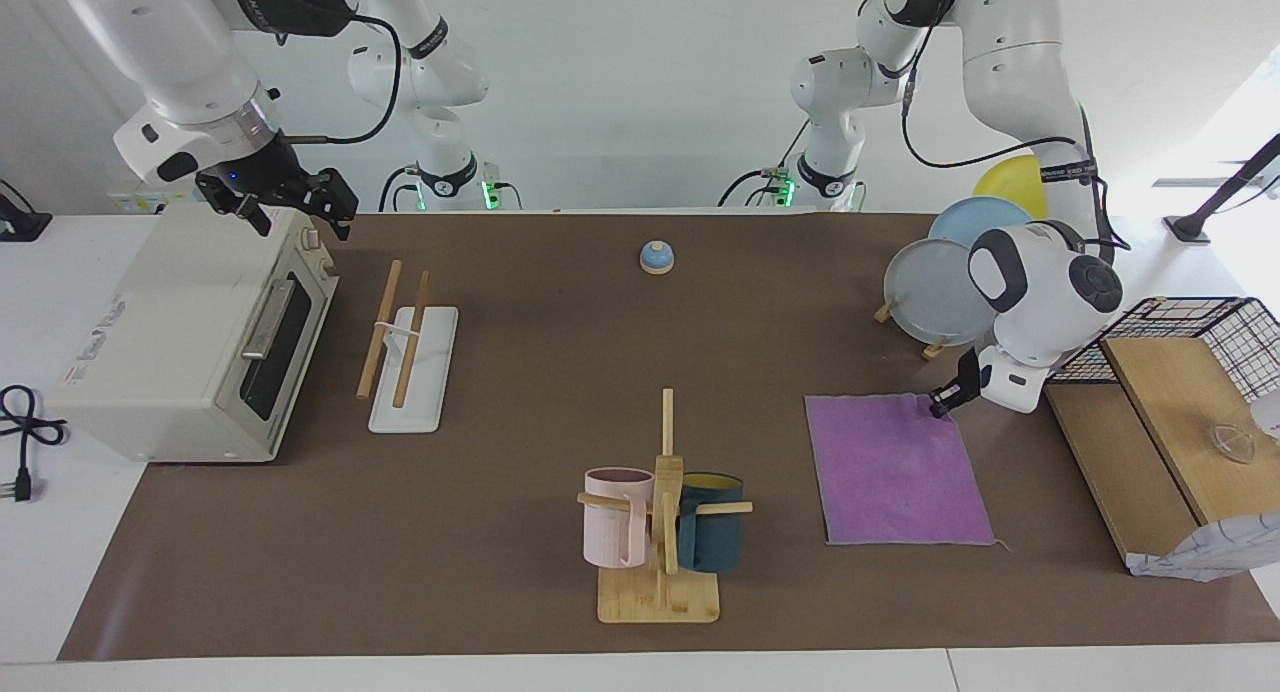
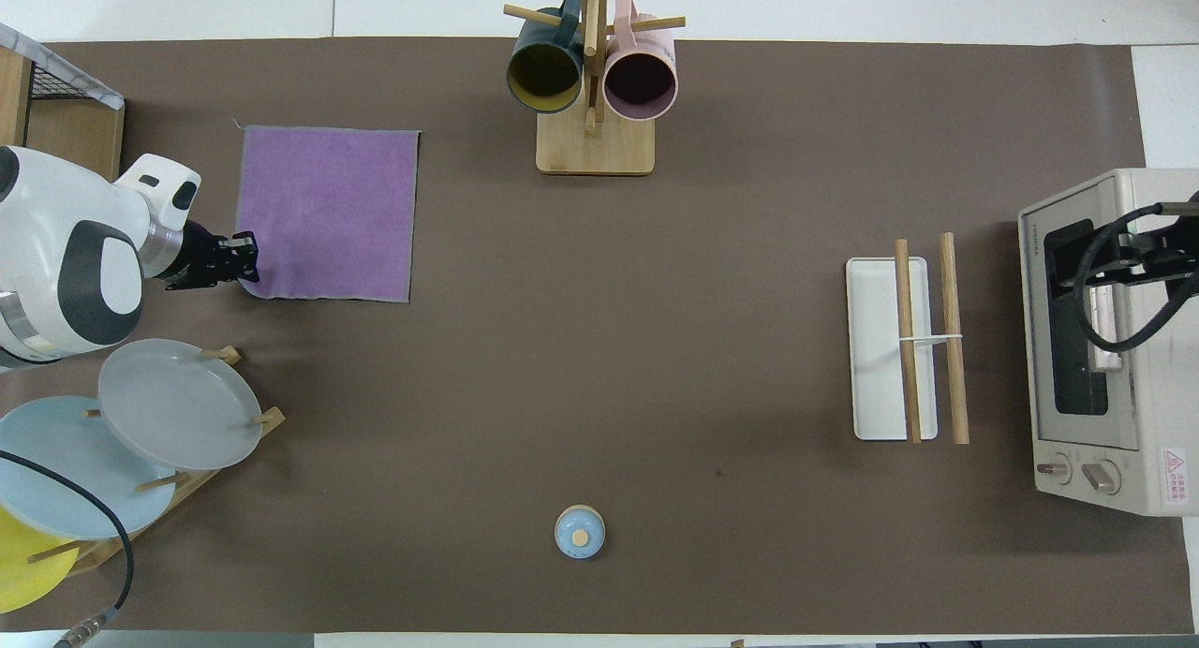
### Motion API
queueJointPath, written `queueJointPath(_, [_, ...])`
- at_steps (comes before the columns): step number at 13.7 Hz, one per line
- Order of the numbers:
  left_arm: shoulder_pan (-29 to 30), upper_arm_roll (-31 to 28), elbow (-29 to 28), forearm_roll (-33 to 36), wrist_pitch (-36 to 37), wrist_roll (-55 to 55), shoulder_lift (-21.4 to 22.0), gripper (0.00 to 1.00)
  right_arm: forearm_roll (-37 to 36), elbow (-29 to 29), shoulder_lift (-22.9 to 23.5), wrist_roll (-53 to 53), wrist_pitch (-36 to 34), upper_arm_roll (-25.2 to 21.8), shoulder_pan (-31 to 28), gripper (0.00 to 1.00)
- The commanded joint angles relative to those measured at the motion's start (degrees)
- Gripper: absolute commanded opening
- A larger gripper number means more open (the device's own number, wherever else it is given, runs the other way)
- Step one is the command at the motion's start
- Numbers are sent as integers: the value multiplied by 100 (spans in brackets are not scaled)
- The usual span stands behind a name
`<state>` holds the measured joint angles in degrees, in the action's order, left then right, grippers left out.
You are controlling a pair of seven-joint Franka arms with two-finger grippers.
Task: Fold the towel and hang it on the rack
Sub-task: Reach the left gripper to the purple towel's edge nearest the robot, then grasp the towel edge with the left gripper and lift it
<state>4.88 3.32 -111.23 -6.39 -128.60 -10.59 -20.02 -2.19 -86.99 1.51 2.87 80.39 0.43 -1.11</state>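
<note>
Towel (image 1: 898, 469) flat on surface (image 1: 540, 372), left arm's end; left claw (image 1: 941, 405) pinching its corner nearest robots. Right claw (image 1: 296, 204) spread, waiting over toaster oven (image 1: 190, 337). Rack (image 1: 405, 349) beside oven.

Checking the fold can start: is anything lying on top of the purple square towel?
Only the left gripper, shut on the purple square towel at its corner nearest the robots. What lies under the cloth is hidden.
</note>
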Motion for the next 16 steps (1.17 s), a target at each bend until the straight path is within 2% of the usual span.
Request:
queueJointPath(1, [-136,-42,13,50,90,162,112,0,-36,-134,-116,-94,12,-8,-21,100])
queueJointPath(5, [-171,-42,119,427,230,987,445,0,-36,-134,-116,-102,20,-8,-21,100])
queueJointPath(9, [-364,-7,401,543,617,1323,569,0,-36,-134,-116,-102,20,-8,-21,100])
queueJointPath(13, [-1031,-16,330,612,643,1498,806,0,-36,-134,-116,-94,20,-8,-21,100])
queueJointPath(16, [-1830,-25,287,955,670,1420,868,0,-36,-134,-116,-93,12,-8,-21,100])
